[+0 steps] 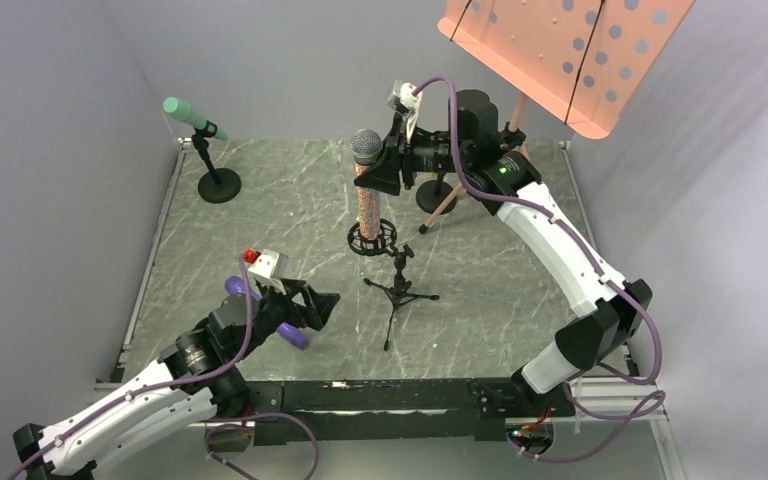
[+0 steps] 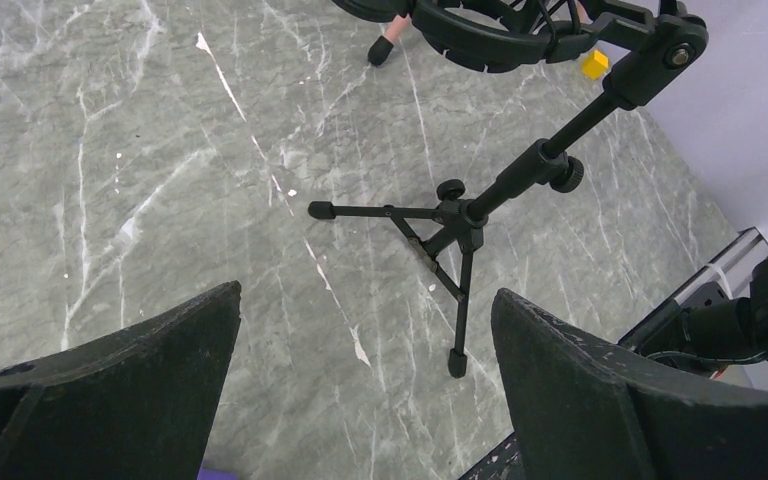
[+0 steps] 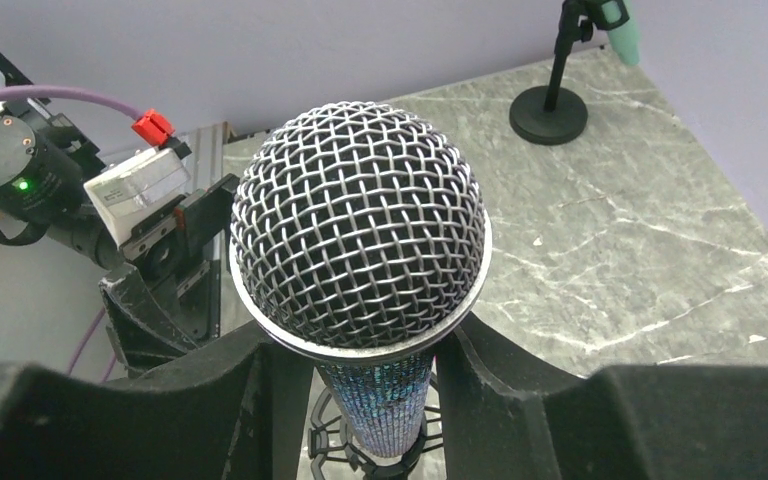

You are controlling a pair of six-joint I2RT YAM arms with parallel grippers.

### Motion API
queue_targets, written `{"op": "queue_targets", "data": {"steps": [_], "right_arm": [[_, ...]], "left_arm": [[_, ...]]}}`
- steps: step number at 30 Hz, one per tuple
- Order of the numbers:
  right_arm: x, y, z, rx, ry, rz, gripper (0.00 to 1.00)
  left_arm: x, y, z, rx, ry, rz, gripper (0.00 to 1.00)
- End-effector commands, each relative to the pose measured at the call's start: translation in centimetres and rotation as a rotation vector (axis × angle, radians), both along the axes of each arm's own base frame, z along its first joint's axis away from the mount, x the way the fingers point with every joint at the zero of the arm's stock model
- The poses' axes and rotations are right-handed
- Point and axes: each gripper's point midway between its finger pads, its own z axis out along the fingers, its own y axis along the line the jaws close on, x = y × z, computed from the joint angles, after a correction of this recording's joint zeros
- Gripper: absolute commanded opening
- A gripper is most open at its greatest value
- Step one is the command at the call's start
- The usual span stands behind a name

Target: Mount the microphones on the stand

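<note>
Standing upright, head up, the glittery microphone (image 3: 360,220) is clamped in the right tool (image 1: 384,168), its tail meeting the ring holder (image 1: 372,243) straight below on the desk (image 1: 260,225); the left tool (image 2: 365,300) gapes empty.

grey marble table (image 1: 290,215): purple microphone (image 1: 296,337), tripod stand (image 1: 398,290), round-base stand (image 1: 219,185).
</note>
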Motion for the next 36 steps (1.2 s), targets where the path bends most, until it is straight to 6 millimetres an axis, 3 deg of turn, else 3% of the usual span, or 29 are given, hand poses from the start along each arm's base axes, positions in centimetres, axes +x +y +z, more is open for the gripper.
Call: {"op": "queue_targets", "data": {"steps": [1, 8, 17, 24, 36], "right_arm": [[-1.0, -0.2, -3.2, -0.121, 0.128, 0.024, 0.0], [-0.6, 0.3, -4.9, -0.177, 0.155, -0.009, 0.0], [-1.0, 0.4, -1.7, -0.153, 0.121, 0.008, 0.0], [-1.3, 0.1, -2.6, -0.167, 0.144, 0.006, 0.0], [-0.7, 0.3, -0.2, -0.142, 0.082, -0.004, 0.0]], "left_arm": [[0.1, -0.5, 1.3, -0.05, -0.027, -0.008, 0.98], [0.1, -0.8, 1.3, -0.055, -0.027, -0.019, 0.98], [0.2, -0.9, 1.1, -0.05, -0.032, -0.021, 0.98], [0.3, -1.2, 1.2, -0.046, -0.036, -0.029, 0.98], [0.5, -1.3, 1.3, -0.034, -0.048, -0.03, 0.98]]}}
